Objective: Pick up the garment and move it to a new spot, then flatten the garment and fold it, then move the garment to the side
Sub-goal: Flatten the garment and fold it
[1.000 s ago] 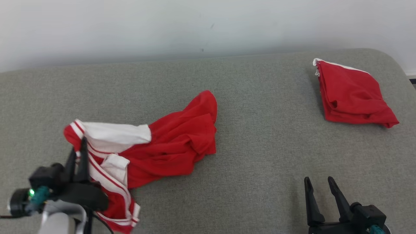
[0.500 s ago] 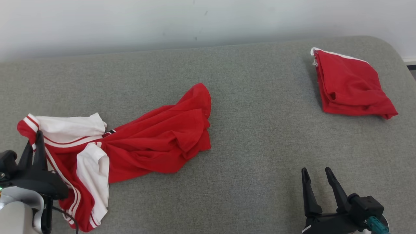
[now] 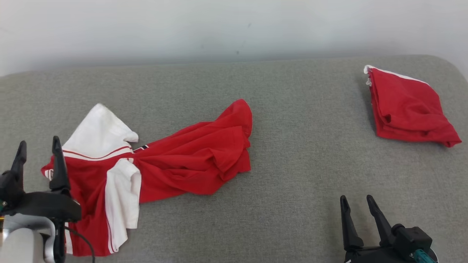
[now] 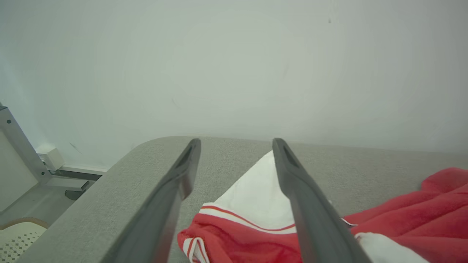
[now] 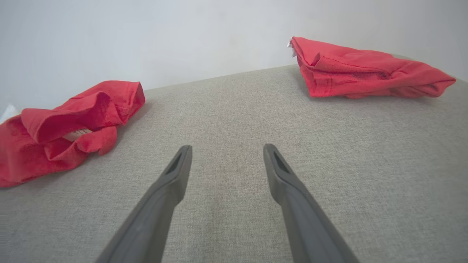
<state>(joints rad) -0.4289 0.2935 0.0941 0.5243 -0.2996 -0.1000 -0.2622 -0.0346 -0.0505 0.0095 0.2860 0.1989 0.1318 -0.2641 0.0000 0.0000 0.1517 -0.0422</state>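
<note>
On the grey fabric surface (image 3: 292, 109), the crumpled red-and-white shirt (image 3: 175, 164) stretches toward frame centre from the wide-open, empty left gripper (image 3: 39, 140) at lower left.

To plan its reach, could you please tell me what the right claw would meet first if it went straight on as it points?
Probably bare grey cushion: the right claw points between the crumpled garment and the folded garment, touching neither.
</note>
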